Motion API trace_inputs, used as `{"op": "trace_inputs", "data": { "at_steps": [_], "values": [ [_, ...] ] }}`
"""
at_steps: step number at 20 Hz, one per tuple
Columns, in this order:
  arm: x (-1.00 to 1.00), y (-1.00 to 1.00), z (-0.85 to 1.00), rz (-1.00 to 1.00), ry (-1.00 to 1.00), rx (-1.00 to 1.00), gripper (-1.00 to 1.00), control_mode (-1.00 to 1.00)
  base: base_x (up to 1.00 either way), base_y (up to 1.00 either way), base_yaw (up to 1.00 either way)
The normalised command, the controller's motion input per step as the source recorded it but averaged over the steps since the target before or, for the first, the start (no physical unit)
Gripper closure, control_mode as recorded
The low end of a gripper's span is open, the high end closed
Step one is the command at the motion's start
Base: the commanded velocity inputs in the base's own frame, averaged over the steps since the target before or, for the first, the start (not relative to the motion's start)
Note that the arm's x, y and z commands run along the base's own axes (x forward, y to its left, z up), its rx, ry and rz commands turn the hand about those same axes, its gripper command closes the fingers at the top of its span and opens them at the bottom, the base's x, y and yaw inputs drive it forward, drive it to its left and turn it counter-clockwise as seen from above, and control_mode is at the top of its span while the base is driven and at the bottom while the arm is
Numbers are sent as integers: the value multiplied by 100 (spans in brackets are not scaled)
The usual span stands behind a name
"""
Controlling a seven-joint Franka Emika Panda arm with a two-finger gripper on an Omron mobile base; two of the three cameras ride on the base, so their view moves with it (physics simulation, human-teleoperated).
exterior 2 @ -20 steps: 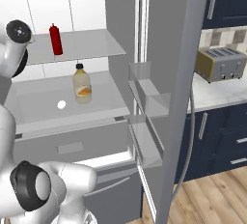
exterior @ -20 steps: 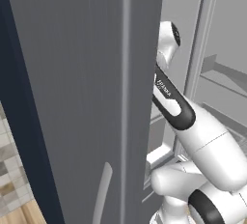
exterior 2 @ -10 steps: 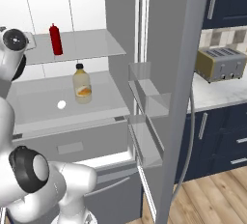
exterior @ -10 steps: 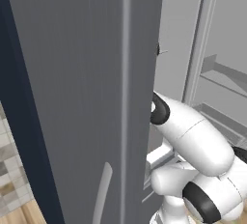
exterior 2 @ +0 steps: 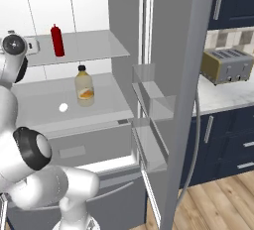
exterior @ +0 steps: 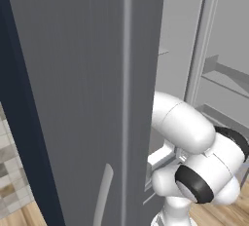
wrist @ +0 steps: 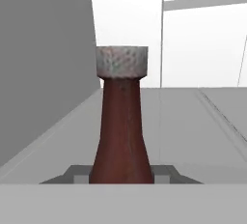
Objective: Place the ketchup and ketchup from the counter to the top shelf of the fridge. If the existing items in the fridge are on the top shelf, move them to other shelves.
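Hand view, dead centre: the dark maroon ketchup bottle [wrist: 121,136] stands upright with its pale speckled cap on top, and the end effector [wrist: 121,174] is clamped on its body, grey finger pads [wrist: 77,174] pressed against either side at the bottom of the frame. Under the bottle runs a pale grey shelf panel [wrist: 193,121], with a grey wall on the left and a white back panel behind.

Over in the right base view, the fridge [exterior 2: 124,21] stands open. Upper left of the frame, the slim red ketchup bottle [exterior 2: 57,40] stands on the top shelf [exterior 2: 94,45]. One level down, the pale yellowish bottle [exterior 2: 85,86] with the dark cap stands upright, and the small white ball [exterior 2: 63,107] lies near it to the lower left. The open door [exterior 2: 183,100] cuts through the centre with its clear bins. On the right edge, a toaster [exterior 2: 227,65] sits on the marbled table [exterior 2: 223,92] above navy cabinets [exterior 2: 223,140], wood floor [exterior 2: 218,204] below.
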Motion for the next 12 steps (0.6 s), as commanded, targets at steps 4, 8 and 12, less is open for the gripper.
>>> {"op": "trace_inputs", "data": {
  "at_steps": [4,8,12],
  "values": [
    [60,17,-11,-9,5,6,100,-100,0,0,0],
    [59,15,-8,-9,6,6,100,-100,0,0,0],
    [46,11,-18,-5,3,1,100,-100,0,0,0]
  ]
}}
